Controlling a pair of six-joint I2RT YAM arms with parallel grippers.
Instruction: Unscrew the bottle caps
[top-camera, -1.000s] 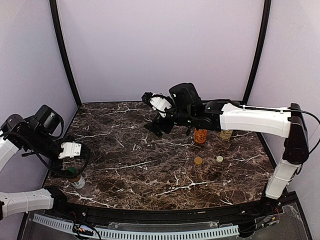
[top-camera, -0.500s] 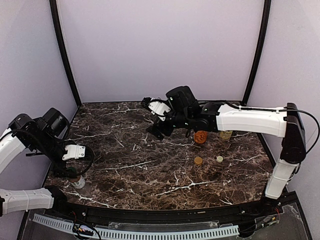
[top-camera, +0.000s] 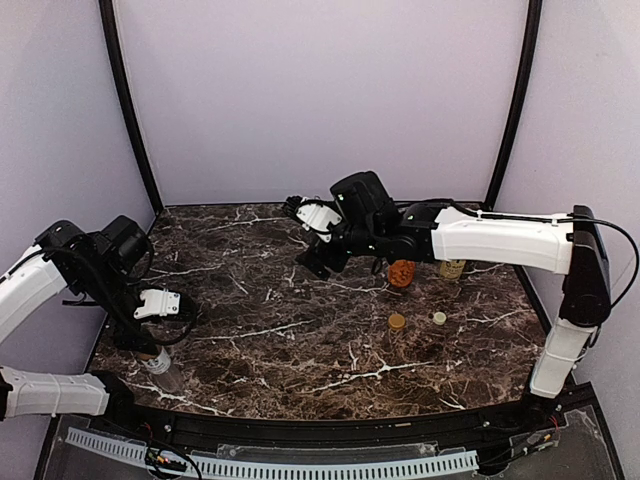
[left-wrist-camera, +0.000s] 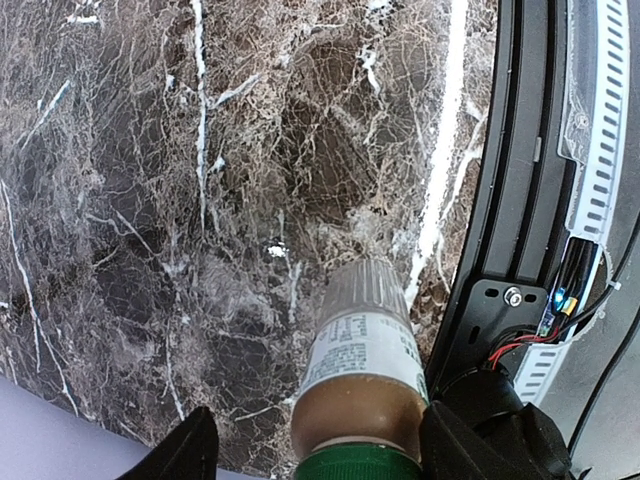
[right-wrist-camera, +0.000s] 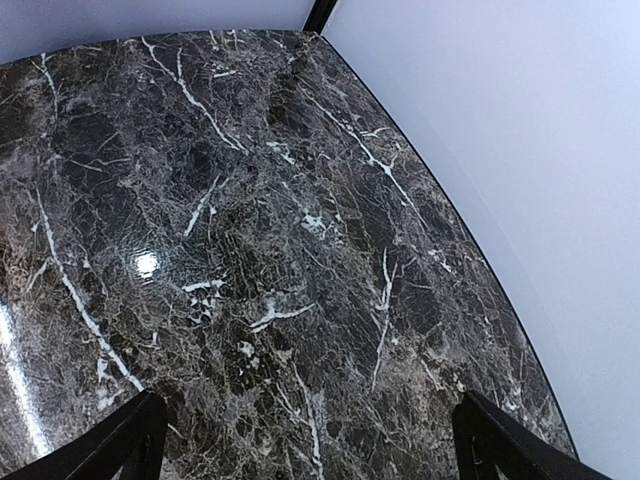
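The small clear bottle (left-wrist-camera: 362, 370) with a white label, brown liquid and a green cap stands at the table's front-left corner; it also shows in the top view (top-camera: 160, 366). My left gripper (left-wrist-camera: 320, 445) is open and straddles its top: the right finger is against the bottle and the left finger stands apart from it. My right gripper (top-camera: 303, 235) is open and empty, held above the middle back of the table (right-wrist-camera: 310, 420). The short orange bottle (top-camera: 401, 272) and the yellow-labelled bottle (top-camera: 452, 268) stand at the back right, partly behind the right arm.
Two loose caps lie on the marble right of centre: a tan one (top-camera: 397, 321) and a pale one (top-camera: 439, 318). The table's black front rim and cable rail (left-wrist-camera: 520, 230) run just beside the small bottle. Curved walls close in the left, back and right.
My left arm has come down slightly, bringing its gripper over and around the small bottle's top. My right arm has shifted slightly left, still open.
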